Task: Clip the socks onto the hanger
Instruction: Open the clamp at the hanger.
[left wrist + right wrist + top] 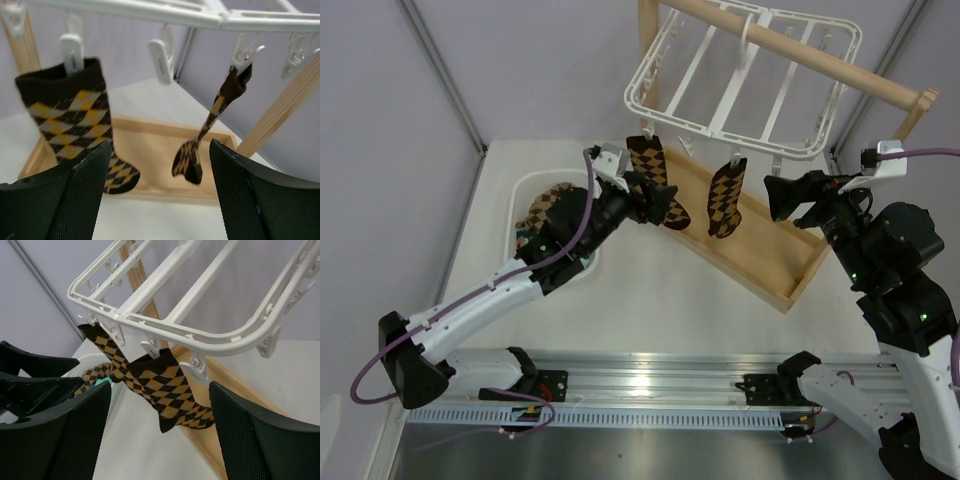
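Left end effector (159,146) fingers spread; argyle sock (70,115) hangs clipped just ahead.

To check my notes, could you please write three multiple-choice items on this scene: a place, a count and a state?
1. Where do the unclipped socks lie? A in the white basket; B on the wooden tray; C none remain.
2. How many argyle socks hang from the hanger? A one; B two; C four.
3. How is the left gripper? A shut on a sock; B open, empty; C shut, empty.
Answers: 1 A, patterned fabric lies inside its rim; 2 B, two hang from clips; 3 B, fingers wide apart, nothing between.
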